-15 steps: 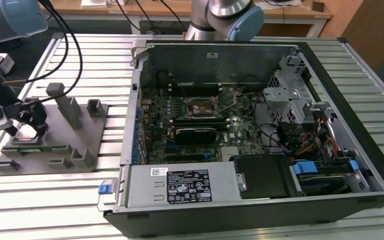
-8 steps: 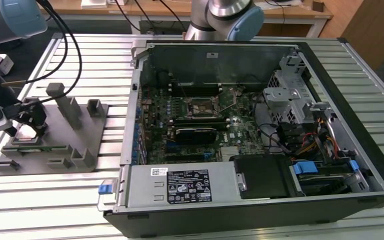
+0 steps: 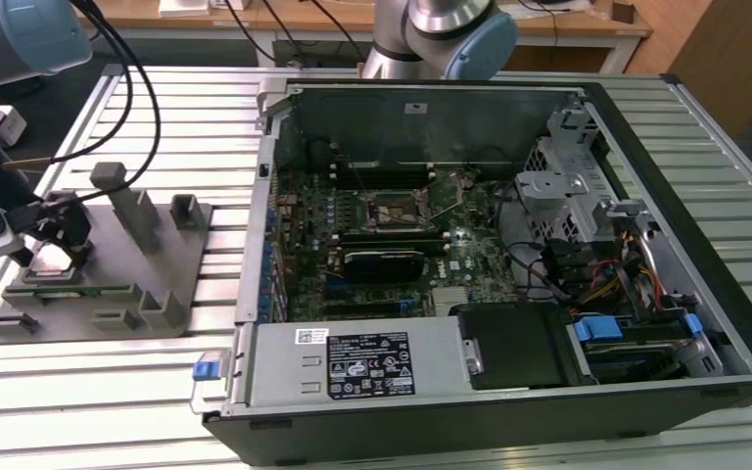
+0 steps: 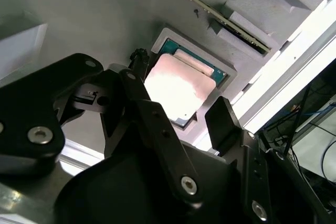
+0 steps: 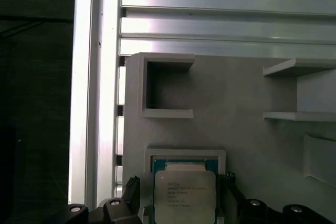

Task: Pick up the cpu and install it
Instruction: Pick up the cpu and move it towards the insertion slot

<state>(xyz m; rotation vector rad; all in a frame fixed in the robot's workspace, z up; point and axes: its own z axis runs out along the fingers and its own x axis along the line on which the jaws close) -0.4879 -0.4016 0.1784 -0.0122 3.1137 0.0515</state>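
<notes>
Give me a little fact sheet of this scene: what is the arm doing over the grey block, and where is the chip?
gripper: open, low over the cpu, one finger on each side, not touching it
cpu: flat in a square recess of the grey fixture, silver top up
grey fixture: on the slatted metal table, at the exterior view's left of the computer case
computer case: open, motherboard exposed
cpu socket: mid-motherboard, far from the gripper
progress: cpu not yet lifted

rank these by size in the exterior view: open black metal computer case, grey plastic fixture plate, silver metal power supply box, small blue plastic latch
1. computer case
2. fixture plate and power supply box, too alike to rank
3. blue latch
</notes>
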